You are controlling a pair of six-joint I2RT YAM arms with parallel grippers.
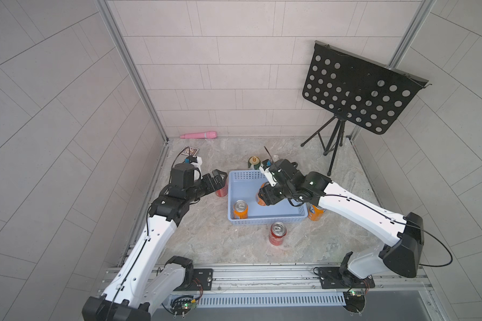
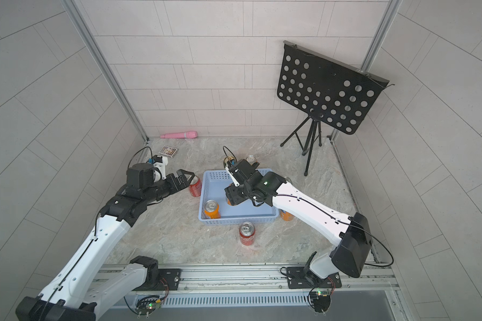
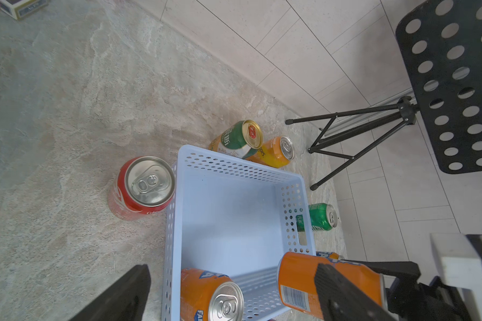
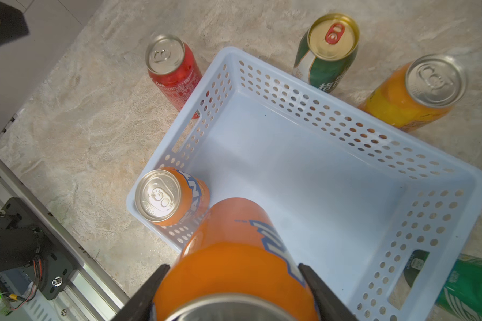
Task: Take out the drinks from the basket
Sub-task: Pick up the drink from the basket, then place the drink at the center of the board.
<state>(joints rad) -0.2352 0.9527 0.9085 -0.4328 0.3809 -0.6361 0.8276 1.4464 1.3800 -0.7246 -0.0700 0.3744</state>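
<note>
The light-blue basket (image 1: 270,220) (image 2: 240,219) sits mid-table. My right gripper (image 4: 233,271) (image 1: 263,196) is shut on an orange can (image 4: 234,250) (image 3: 298,278), tilted and lifted above the basket floor. Another orange can (image 1: 240,209) (image 4: 164,197) stands upright in the basket's near-left corner. My left gripper (image 1: 220,178) (image 3: 231,266) is open, just above a red can (image 1: 222,191) (image 3: 145,186) standing outside the basket's left wall. Outside too are a red can (image 1: 277,233) in front, an orange can (image 1: 315,212) at the right, a gold-topped green-and-white can (image 4: 327,52), a yellow-orange can (image 4: 418,91) and a green can (image 3: 320,216).
A black perforated music stand (image 1: 359,91) on a tripod rises at the back right. A pink handle-shaped object (image 1: 198,135) lies along the back wall, and a small printed box (image 1: 190,151) lies at the back left. Metal rails edge the table.
</note>
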